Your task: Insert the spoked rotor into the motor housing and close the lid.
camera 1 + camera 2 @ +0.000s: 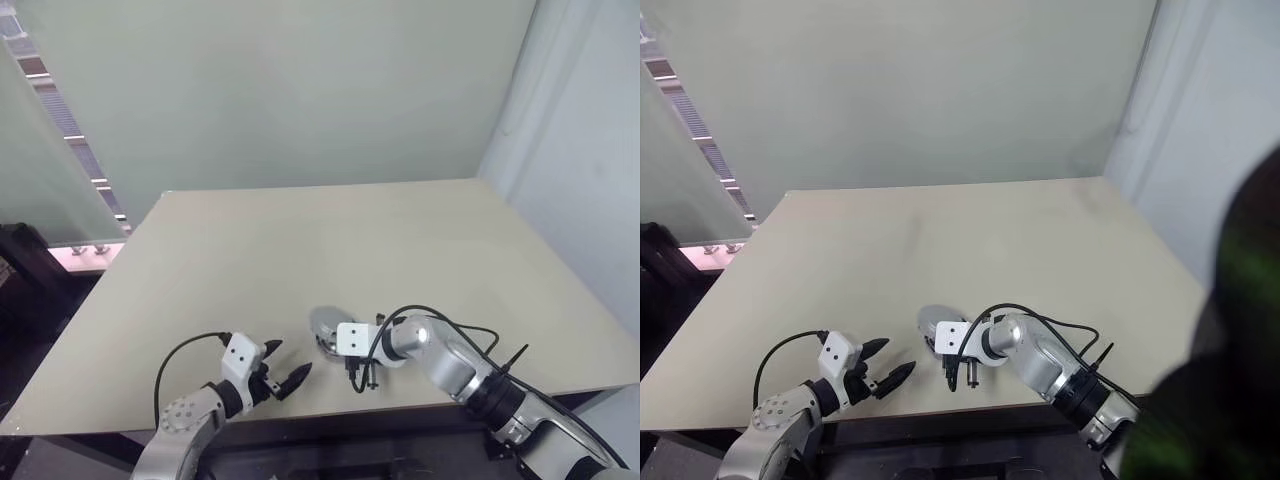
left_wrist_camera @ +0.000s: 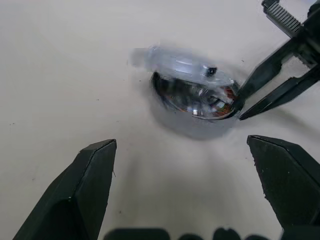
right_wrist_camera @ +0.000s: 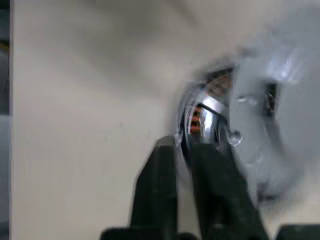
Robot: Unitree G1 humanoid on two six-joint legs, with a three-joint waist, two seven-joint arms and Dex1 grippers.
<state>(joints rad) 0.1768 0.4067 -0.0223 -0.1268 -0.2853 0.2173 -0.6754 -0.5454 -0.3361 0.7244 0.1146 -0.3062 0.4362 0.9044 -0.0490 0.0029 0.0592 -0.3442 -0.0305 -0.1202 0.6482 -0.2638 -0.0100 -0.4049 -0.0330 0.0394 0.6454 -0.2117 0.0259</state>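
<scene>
The motor housing (image 2: 200, 100) sits near the table's front edge, copper windings showing inside its shiny rim. In it lies the spoked rotor (image 3: 207, 107), a dark ring with silver spokes. The grey lid (image 2: 182, 62) leans tilted over the housing's far side, blurred. My right gripper (image 3: 184, 142) is shut, its tips pinching the dark rim on the near side; the same fingers (image 2: 265, 70) reach in from the side in the left wrist view. My left gripper (image 1: 290, 360) hangs open to the left of the housing, a short way from it, with nothing between its fingers.
The beige table (image 1: 330, 240) stretches bare behind the parts to a pale wall. Its front edge runs just below both grippers. A black cable (image 1: 440, 315) loops over my right wrist. A dark gap and a window sill lie off the table's left side.
</scene>
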